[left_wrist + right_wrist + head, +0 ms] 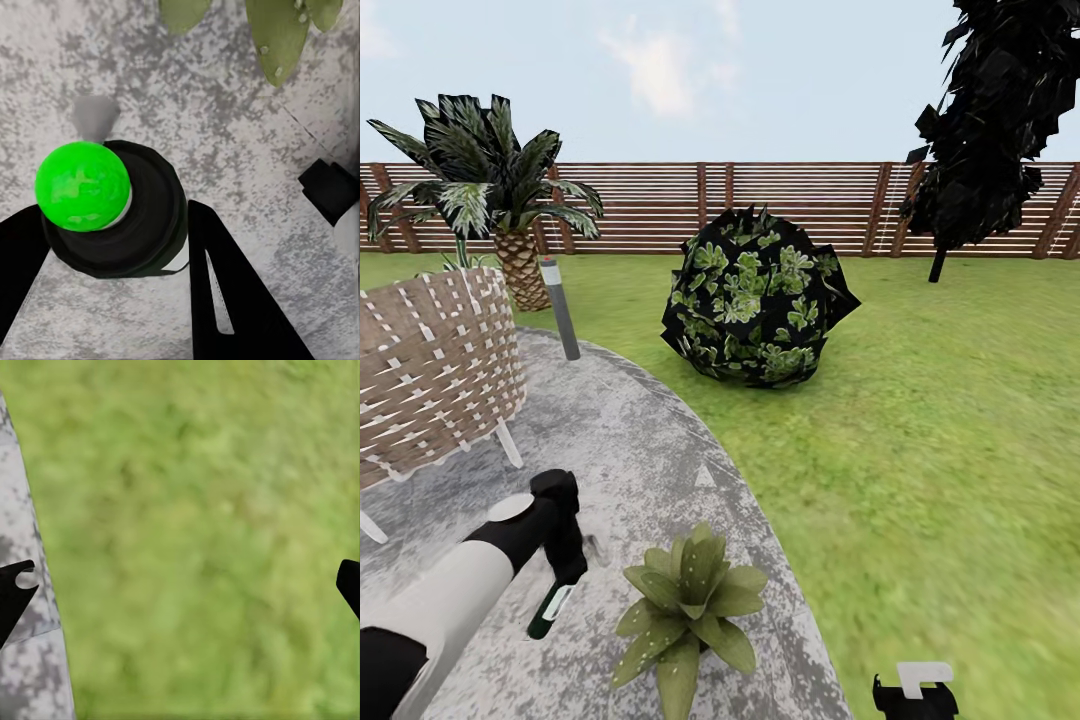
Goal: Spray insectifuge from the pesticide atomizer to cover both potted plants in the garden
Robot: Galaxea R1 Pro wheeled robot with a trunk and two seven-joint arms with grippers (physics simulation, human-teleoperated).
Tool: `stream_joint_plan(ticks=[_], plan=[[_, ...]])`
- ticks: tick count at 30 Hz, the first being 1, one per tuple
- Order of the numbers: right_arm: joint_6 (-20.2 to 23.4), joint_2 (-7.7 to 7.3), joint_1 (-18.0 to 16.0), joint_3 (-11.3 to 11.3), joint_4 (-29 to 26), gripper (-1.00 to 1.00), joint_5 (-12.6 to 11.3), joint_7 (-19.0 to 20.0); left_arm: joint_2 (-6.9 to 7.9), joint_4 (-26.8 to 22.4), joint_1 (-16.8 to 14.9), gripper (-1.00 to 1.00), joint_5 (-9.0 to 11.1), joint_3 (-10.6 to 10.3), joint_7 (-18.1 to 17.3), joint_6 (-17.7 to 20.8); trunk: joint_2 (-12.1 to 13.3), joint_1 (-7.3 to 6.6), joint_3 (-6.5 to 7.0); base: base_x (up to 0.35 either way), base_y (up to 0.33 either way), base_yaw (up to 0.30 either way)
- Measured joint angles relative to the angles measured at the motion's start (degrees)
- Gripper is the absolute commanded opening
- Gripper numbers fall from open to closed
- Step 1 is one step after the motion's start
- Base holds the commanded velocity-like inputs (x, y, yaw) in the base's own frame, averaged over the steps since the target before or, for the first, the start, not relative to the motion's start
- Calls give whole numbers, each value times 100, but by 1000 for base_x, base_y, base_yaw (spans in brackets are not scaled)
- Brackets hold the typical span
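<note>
Left pincer gripped slim dark-green atomizer over mottled stone patio, beside speckled potted plant. Right pincer spread apart over lawn.

I see the garden in flat daylight under a pale blue sky with thin cloud. Under my left gripper lies the round, mottled grey stone patio. Its curved edge runs between that gripper and my right gripper, which hangs over green lawn just beside the stone rim. Ahead of the left gripper and off to its left stands a woven wicker chair on thin white legs. Beyond it are a grey bollard and a short palm. Well ahead, a dark leafy bush sits on the grass. A near-black tree rises far ahead of the right gripper, before the brown slat fence.
</note>
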Motion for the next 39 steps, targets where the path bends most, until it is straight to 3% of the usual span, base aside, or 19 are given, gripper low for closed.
stream_joint_plan(ticks=[3,5,9,12,16,24,30,35,39], plan=[[0,-3,0,0,0,100,-5,0,-92,8,3,-100,0,-6,1,-2,0,0,0,0,0,0],[0,2,0,2,0,100,-6,0,-33,14,390,-100,-6,-8,14,-19,0,1,-1,0,0,0],[0,19,0,1,-3,100,-17,0,-16,-55,445,-100,-10,20,16,-31,0,0,0,0,0,0],[0,17,0,0,-8,100,-17,0,-61,-95,394,-100,-45,409,17,-17,0,0,0,0,0,0],[0,17,0,0,-9,100,-23,0,-88,-105,360,-100,-88,542,18,-20,-79,43,-38,0,0,0],[0,14,0,-1,-9,100,-24,0,-55,-103,384,-100,-102,512,18,-26,-400,219,-244,0,0,0],[0,15,0,0,-9,100,-18,0,174,-93,439,-100,-108,519,26,-43,-640,351,-381,0,0,0],[0,14,0,0,-5,100,-17,0,176,-93,448,-100,-196,501,465,-20,-642,351,-383,20,23,0],[2,14,1,0,-2,100,-17,2,144,-93,448,-100,-288,525,556,-17,-642,350,-383,139,156,0]])
